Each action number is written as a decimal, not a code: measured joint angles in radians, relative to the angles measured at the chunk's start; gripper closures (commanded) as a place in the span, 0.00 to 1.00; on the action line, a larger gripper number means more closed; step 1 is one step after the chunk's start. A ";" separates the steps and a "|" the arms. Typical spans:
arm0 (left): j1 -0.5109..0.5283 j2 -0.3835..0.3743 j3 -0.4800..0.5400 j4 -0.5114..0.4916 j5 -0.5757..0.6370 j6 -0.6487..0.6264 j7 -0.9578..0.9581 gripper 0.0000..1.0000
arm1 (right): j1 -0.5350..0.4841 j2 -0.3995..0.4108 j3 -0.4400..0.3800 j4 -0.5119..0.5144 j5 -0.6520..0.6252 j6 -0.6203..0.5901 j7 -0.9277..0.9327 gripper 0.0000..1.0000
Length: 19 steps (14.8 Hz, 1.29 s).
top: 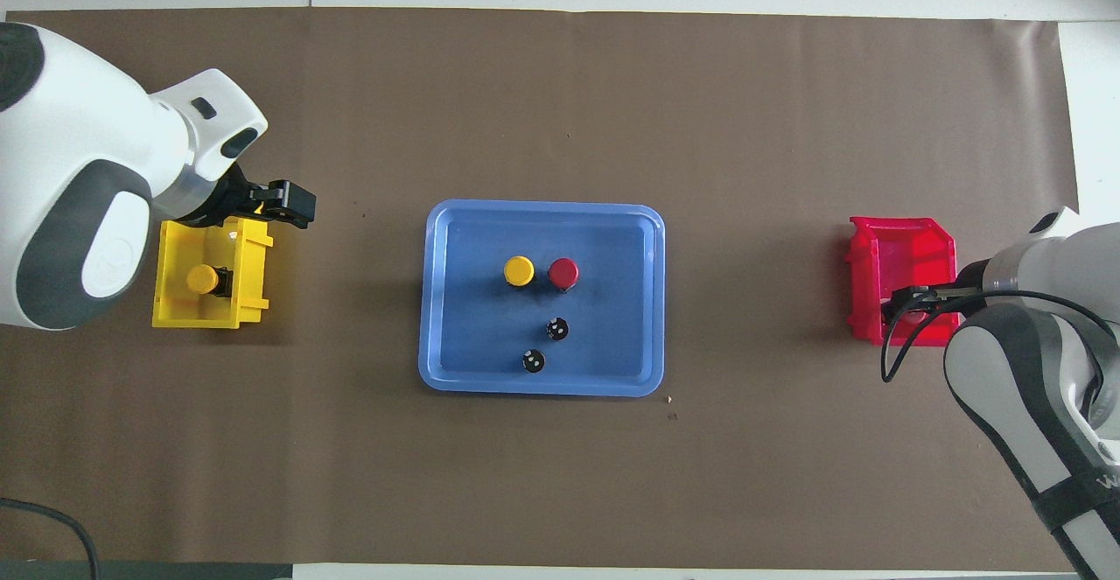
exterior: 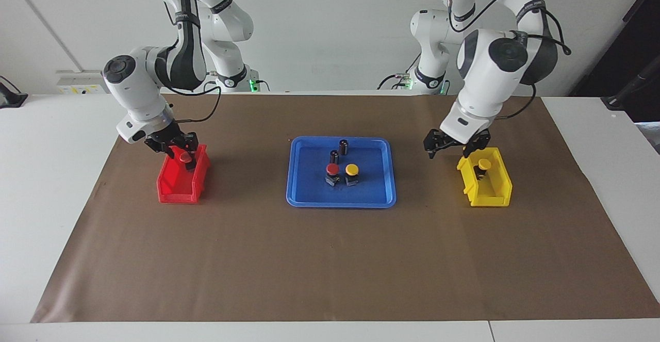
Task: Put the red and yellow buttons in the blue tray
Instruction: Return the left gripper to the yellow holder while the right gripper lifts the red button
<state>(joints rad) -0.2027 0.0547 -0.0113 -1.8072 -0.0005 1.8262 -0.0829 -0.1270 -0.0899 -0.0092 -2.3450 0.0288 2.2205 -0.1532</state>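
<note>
Currently I list: left gripper [exterior: 456, 150] spread open over the yellow bin [exterior: 486, 184]; right gripper [exterior: 178, 152] in the red bin [exterior: 183, 179], part open around a red button [exterior: 184, 157], grip uncertain.

No legible text, label or number anywhere — only unreadable lettering on arm bands

Both arms reach down steeply, the left end effector [exterior: 456, 146] with fingers spread wide, the right end effector [exterior: 178, 152] partly closed.

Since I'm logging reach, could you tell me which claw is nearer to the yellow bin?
Left. The left claw hangs over the yellow bin; the right claw is over the red bin at the table's right-arm end.
</note>
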 measured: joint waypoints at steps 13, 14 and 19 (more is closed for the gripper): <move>0.155 -0.172 -0.028 0.000 0.000 -0.135 0.148 0.00 | -0.012 0.000 0.004 -0.016 0.000 0.034 -0.034 0.44; 0.155 -0.172 -0.028 -0.001 0.000 -0.135 0.148 0.00 | -0.011 0.000 0.004 -0.017 0.000 0.038 -0.034 0.44; 0.155 -0.172 -0.028 -0.003 0.000 -0.135 0.148 0.00 | -0.009 0.000 0.006 -0.022 0.000 0.047 -0.034 0.44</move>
<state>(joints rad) -0.0481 -0.1171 -0.0392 -1.8099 -0.0005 1.6915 0.0654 -0.1364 -0.0899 -0.0031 -2.3671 0.0288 2.2672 -0.1873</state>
